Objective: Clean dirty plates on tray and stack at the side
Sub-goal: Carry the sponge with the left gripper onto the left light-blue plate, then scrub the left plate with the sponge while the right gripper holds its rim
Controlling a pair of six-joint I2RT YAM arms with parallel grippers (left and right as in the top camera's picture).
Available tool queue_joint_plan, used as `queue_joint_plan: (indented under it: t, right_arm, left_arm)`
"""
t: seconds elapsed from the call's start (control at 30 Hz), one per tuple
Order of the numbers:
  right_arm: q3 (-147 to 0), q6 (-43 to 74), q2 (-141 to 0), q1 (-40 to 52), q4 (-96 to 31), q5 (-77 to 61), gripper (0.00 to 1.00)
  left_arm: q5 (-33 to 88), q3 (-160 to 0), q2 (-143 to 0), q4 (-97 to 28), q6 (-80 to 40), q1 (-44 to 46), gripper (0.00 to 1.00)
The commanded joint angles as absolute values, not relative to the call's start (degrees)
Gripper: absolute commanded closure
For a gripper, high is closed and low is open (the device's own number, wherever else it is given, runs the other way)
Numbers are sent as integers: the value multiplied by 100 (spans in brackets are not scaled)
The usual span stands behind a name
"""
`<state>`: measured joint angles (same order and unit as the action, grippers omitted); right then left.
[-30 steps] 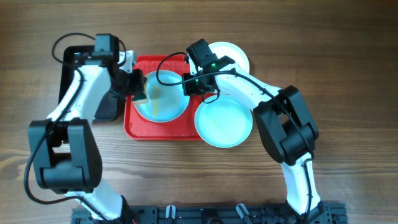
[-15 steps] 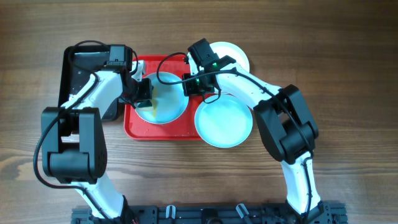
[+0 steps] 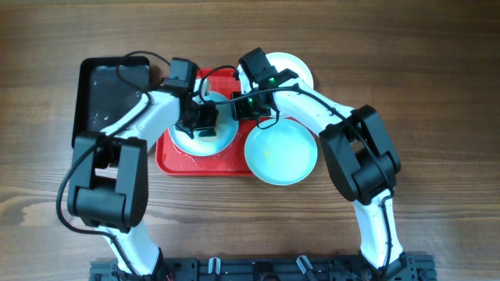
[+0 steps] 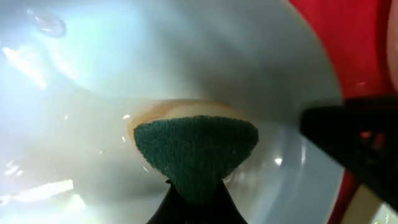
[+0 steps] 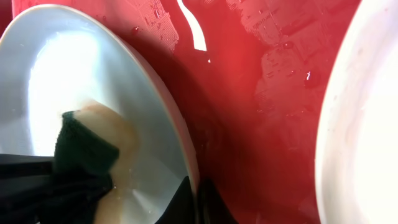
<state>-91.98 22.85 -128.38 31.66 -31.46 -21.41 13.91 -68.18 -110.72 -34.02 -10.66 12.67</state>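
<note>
A pale mint-blue plate [image 3: 211,134] lies on the red tray [image 3: 176,160]. My left gripper [image 3: 201,123] is shut on a green sponge [image 4: 196,146] and presses it into this plate [image 4: 93,81], over a brownish smear. My right gripper [image 3: 241,109] is shut on the plate's right rim [image 5: 186,155], one finger inside and one outside. A second mint-blue plate [image 3: 281,152] overlaps the tray's right edge. A cream-white plate [image 3: 293,69] sits on the table behind the right arm.
A black bin [image 3: 109,94] stands left of the tray, beside my left arm. In the right wrist view, wet red tray floor [image 5: 261,81] separates the held plate from another plate's pale edge [image 5: 367,124].
My left arm has swung right from the plate's left rim to its middle, carrying the sponge across. The brownish smear looks smaller. The right arm has kept its hold.
</note>
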Motion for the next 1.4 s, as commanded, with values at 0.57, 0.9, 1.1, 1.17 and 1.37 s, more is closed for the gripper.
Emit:
queue_joint_plan:
  t: [0.57,0.9,1.1,1.17,1.37]
  right_arm:
    - [-9288,2252,-12914,3190,-3098,-2381,96]
    - [-9288,2255,-12914,3190,-3098,-2381,96]
    - [-9288,2255,-12914,3190,-3109,-2383,96]
    - [-9286,2255,-12914,3192,-3111,-2386,96]
    - [-9288,2250,-12914,3192,-3179,-2381,96]
  left_arm:
    - [-454,-7059,-11281,-4429,-1337,1476,96]
    - [1988,-7057,-11281,-4657,108,1573,96]
    - [1009,-7057,-11281,-3597,-919,1481,96]
    - [672,-7057,-11281,-3085,-1243,1472,96]
    - [78,-7057,-11281,-2141,-1702,1472,96]
